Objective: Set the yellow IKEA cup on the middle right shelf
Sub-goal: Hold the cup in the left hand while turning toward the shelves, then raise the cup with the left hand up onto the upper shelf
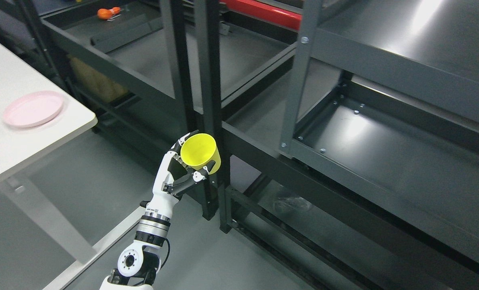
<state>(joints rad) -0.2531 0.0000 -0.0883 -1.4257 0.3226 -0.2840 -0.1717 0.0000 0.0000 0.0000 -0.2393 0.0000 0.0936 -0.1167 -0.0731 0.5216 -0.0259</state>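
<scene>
My left hand (185,167) comes up from the bottom left and is shut on the yellow cup (201,153). The cup's open mouth faces the camera, tilted up and to the left. It hangs in the air just in front of the dark upright posts (207,80) between two shelf units. The right unit's middle shelf (384,153) lies to the right of the cup, a dark grey metal tray with screws along its edges. My right arm does not show.
A white table (6,133) stands at the left with a pink plate (33,108) on it. The left shelf unit holds an orange object (107,13) at the top. A red part (263,12) lies behind. Grey floor spreads below.
</scene>
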